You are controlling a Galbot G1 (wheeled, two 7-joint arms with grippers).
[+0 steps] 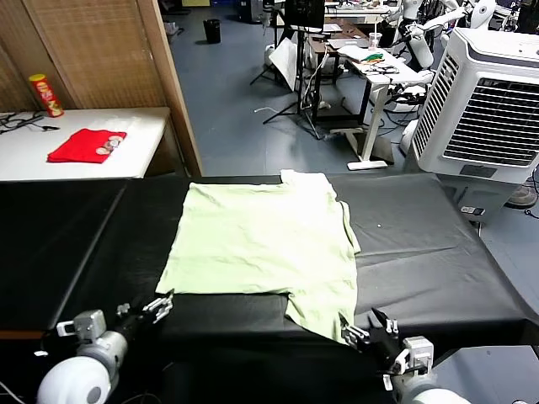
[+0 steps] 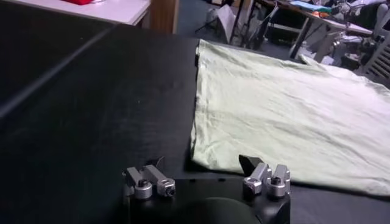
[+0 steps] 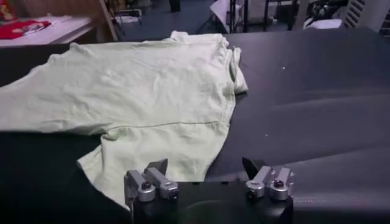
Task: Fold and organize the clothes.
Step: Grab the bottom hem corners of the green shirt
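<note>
In your head view, the shirt (image 1: pixel 265 248) lies spread flat on the black table (image 1: pixel 438 252), around the middle, with one sleeve flap hanging toward 5 o'clock near the front edge. Your left gripper (image 1: pixel 154 307) sits at about 7 o'clock from the shirt, just off its near left corner, fingers parted and empty, not touching the cloth. Your right gripper (image 1: pixel 370 330) is at 5 o'clock, just beside the tip of the sleeve flap; its fingers are spread and hold nothing, though you cannot tell from here whether one tip brushes the fabric. At 10 o'clock, well apart on the white side table (image 1: pixel 143 143), lie a red cloth (image 1: pixel 84 145) and a red can (image 1: pixel 46 95). A white cooler (image 1: pixel 484 105) stands at 2 o'clock.

In your left wrist view, the left gripper (image 2: pixel 207 176) is wide open, its two fingers (image 2: pixel 263 176) hovering over bare black table. The shirt (image 2: pixel 292 115) has its near corner just ahead of the gap between the fingers, close but apart.

In your right wrist view, the right gripper (image 3: pixel 204 173) is likewise wide open and empty. The shirt (image 3: pixel 134 85) has its sleeve flap reaching down toward the fingers (image 3: pixel 152 178), whose tip lies just at the fabric's edge.
</note>
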